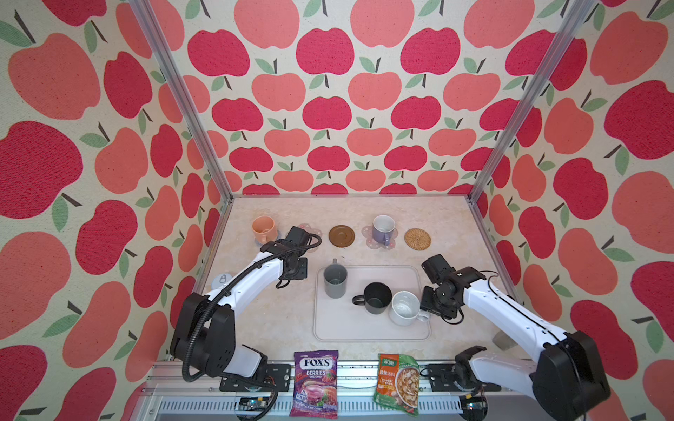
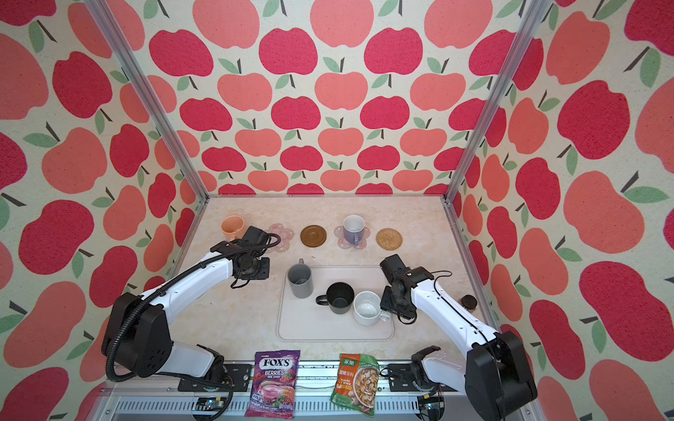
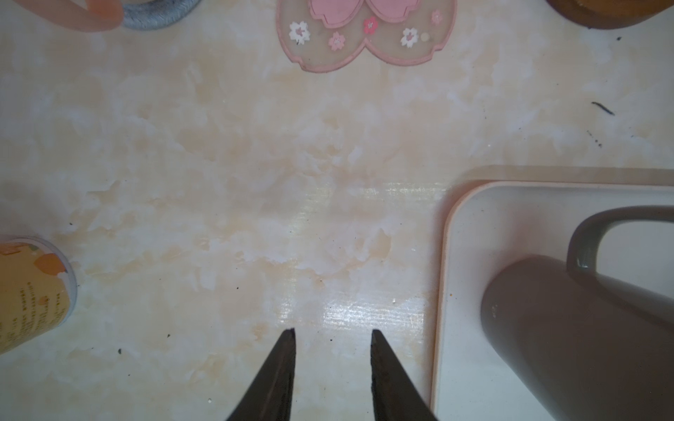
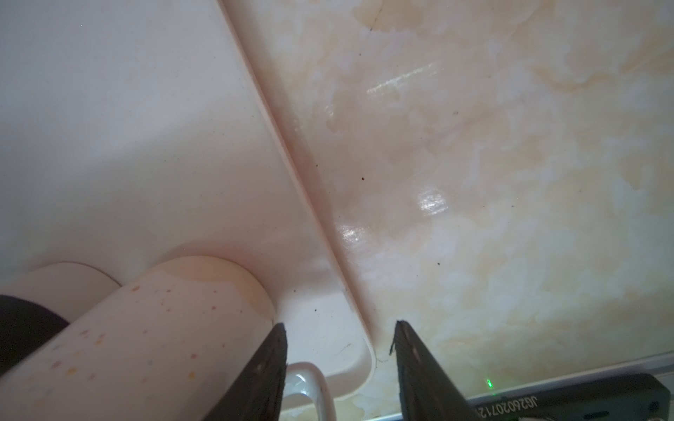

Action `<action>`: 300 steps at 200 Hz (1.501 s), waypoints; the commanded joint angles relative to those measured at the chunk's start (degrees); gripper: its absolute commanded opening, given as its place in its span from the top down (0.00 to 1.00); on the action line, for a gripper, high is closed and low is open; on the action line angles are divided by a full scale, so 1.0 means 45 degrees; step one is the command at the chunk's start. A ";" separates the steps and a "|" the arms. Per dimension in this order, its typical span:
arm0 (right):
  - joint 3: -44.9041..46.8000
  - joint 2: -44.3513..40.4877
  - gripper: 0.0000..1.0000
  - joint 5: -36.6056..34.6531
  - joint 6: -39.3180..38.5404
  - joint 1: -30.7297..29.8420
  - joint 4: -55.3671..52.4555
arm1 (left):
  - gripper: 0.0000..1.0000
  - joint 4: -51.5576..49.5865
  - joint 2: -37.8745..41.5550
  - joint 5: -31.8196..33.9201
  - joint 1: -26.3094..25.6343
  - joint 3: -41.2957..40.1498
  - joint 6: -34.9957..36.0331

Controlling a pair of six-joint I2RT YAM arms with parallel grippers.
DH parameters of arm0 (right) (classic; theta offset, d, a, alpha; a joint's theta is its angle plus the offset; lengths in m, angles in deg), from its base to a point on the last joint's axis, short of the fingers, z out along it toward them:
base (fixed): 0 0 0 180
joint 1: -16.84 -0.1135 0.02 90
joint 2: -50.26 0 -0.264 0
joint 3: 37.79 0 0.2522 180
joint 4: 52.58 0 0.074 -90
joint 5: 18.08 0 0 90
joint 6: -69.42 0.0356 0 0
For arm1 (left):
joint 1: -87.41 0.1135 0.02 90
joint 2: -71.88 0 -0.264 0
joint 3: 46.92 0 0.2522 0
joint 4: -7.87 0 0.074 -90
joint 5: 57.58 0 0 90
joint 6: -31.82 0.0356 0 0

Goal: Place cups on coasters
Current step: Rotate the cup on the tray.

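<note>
The left gripper [image 3: 332,331] is held over the bare table [image 3: 219,182], just beside a corner of the tray [image 3: 474,255]. Its fingers are set apart, and nothing is held between them.

The right gripper [image 4: 339,328] is positioned at the tray's right edge, next to the speckled mug [image 1: 405,308]. Its fingers are also apart. One finger is seen close against the mug wall; whether it touches cannot be told. The handle [image 4: 310,386] is seen in the gap between the fingers and is not clamped.

Three mugs are located upright on the tray. The grey mug [image 1: 335,280] is placed at the far left corner. The black mug [image 1: 377,298] and the speckled mug are set side by side, touching or nearly so, toward the right side.

Five coasters are laid in a row across the far part of the table. From left to right:
- The blue-grey coaster [image 3: 157,14] is occupied by the peach mug [image 1: 263,226].
- The bare pink coaster [image 2: 281,235] is partly covered by the left arm in both top views.
- The brown coaster [image 1: 341,236] is unoccupied.
- The second pink coaster [image 1: 368,242] is occupied by the lavender mug [image 1: 383,227].
- The rattan coaster [image 1: 417,239] is unoccupied.

A candy bag [image 1: 315,382] and a soup packet [image 1: 397,384] are laid at the near edge. A jar [image 3: 33,291] is seen on the table near the left arm.
</note>
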 commanded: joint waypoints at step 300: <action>-0.1323 -0.1744 0.46 -0.1427 0.0847 -0.2425 -0.2545 | 0.63 -0.0991 0.0198 0.0934 -0.0456 0.0636 -0.0267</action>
